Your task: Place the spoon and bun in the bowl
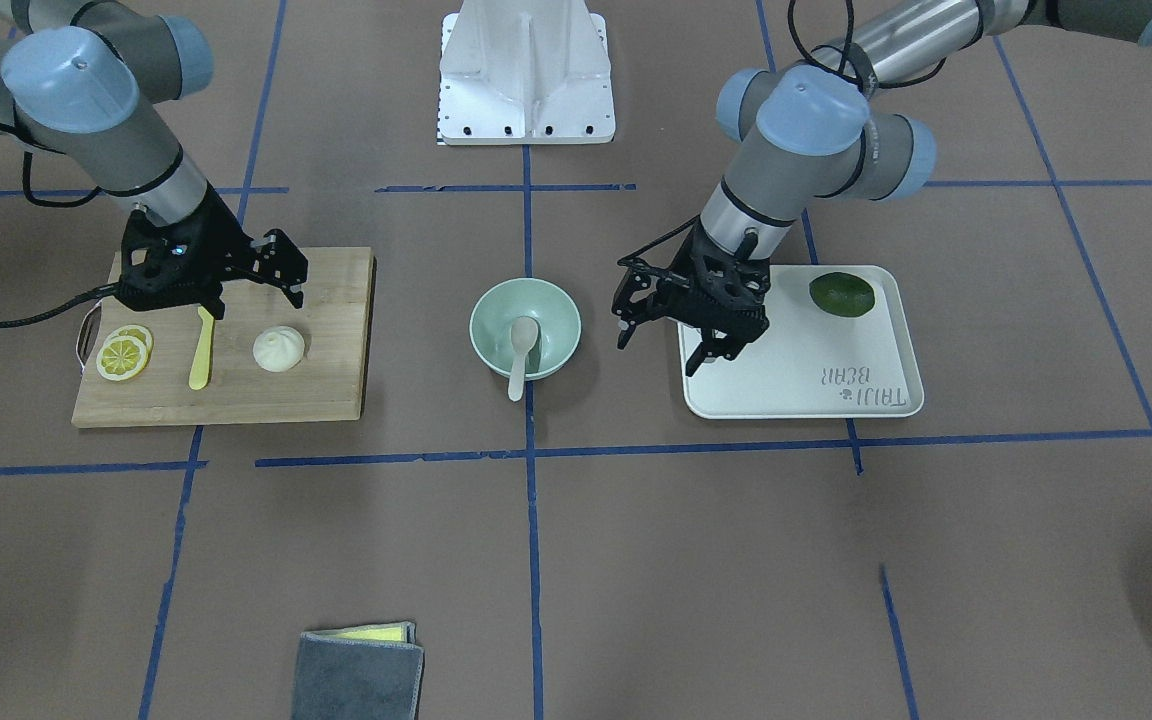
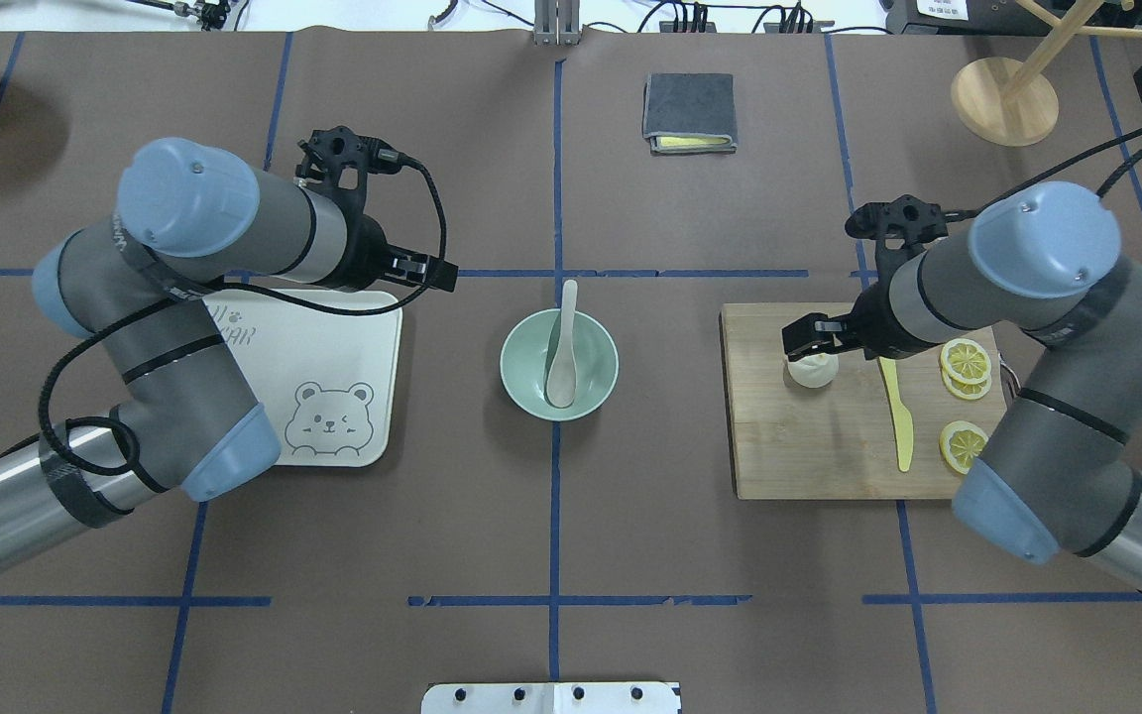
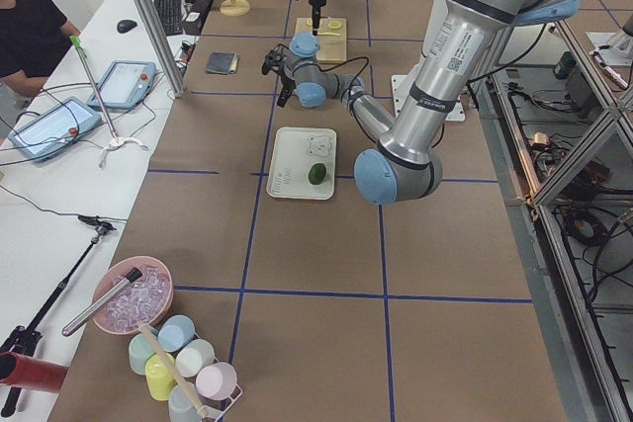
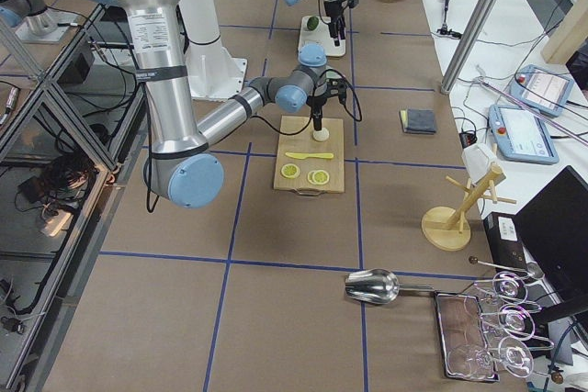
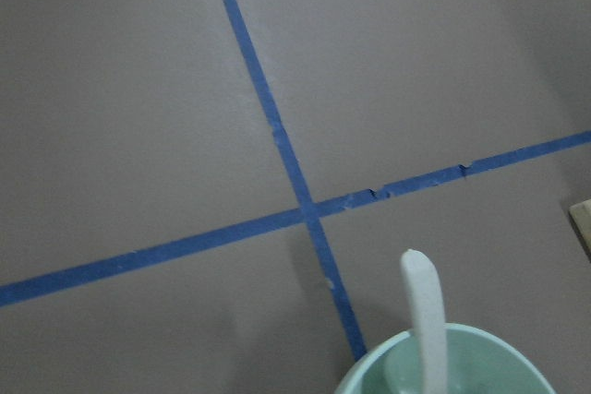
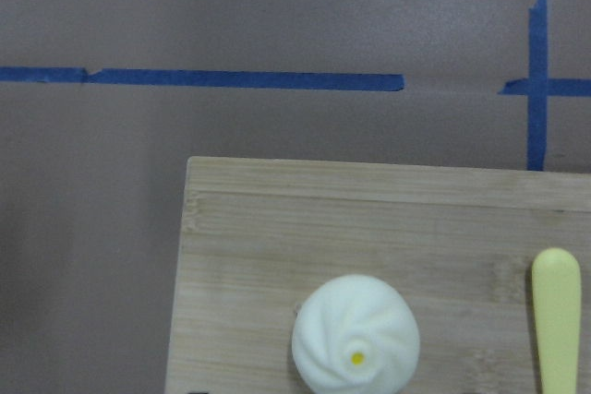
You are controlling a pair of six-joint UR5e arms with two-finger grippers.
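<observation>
The pale spoon [image 1: 521,345] lies with its scoop in the mint-green bowl [image 1: 491,310] at the table's middle, handle over the rim; both also show in the overhead view, spoon [image 2: 563,347] and bowl [image 2: 521,372]. The white pleated bun [image 1: 279,349] sits on the wooden cutting board [image 1: 336,390]. My right gripper [image 1: 256,300] is open and empty, hovering just above and behind the bun [image 2: 814,371]. My left gripper [image 1: 663,350] is open and empty, over the white tray's [image 1: 796,390] edge beside the bowl. The right wrist view shows the bun [image 6: 355,339] below; the left wrist view shows the spoon handle [image 5: 425,320].
A yellow plastic knife [image 1: 201,345] and lemon slices [image 1: 124,353] lie on the board beside the bun. A green avocado [image 1: 841,294] sits on the tray. A folded grey cloth [image 1: 361,675] lies at the operators' side. The robot base [image 1: 526,70] stands behind the bowl.
</observation>
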